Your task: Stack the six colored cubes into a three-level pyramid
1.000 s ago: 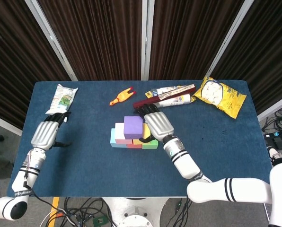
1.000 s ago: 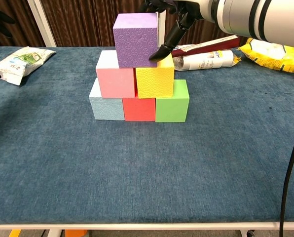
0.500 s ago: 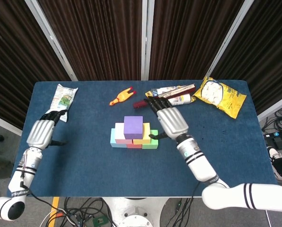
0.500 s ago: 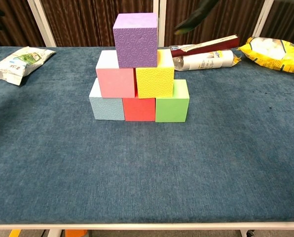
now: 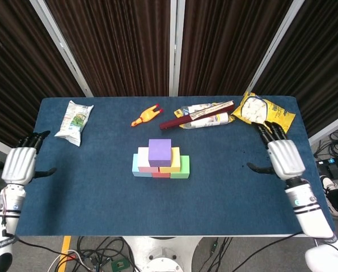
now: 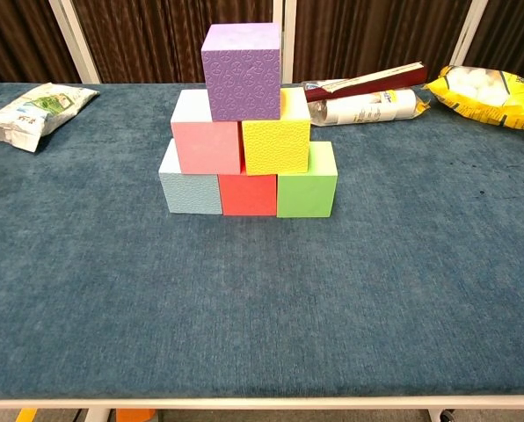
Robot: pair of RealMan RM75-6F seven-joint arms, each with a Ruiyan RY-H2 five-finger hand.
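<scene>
A three-level pyramid stands mid-table. Its base row is a light blue cube [image 6: 190, 184], a red cube [image 6: 247, 194] and a green cube [image 6: 308, 185]. On them sit a pink cube [image 6: 205, 138] and a yellow cube [image 6: 276, 139], with a purple cube [image 6: 242, 67] [image 5: 160, 152] on top. My left hand [image 5: 19, 164] hangs open past the table's left edge. Over the right edge my right hand [image 5: 284, 157] is open too, far from the stack. Neither hand shows in the chest view.
On the blue table [image 5: 101, 192] lie a snack packet [image 5: 74, 119] at the back left, a rubber chicken toy [image 5: 147, 115], a dark red box with a white tube [image 5: 205, 117], and a yellow bag [image 5: 263, 115] at the back right.
My right hand has let go of the purple cube and pulled back to the table's right edge. The left hand has drawn off past the left edge. The stack stays standing.
</scene>
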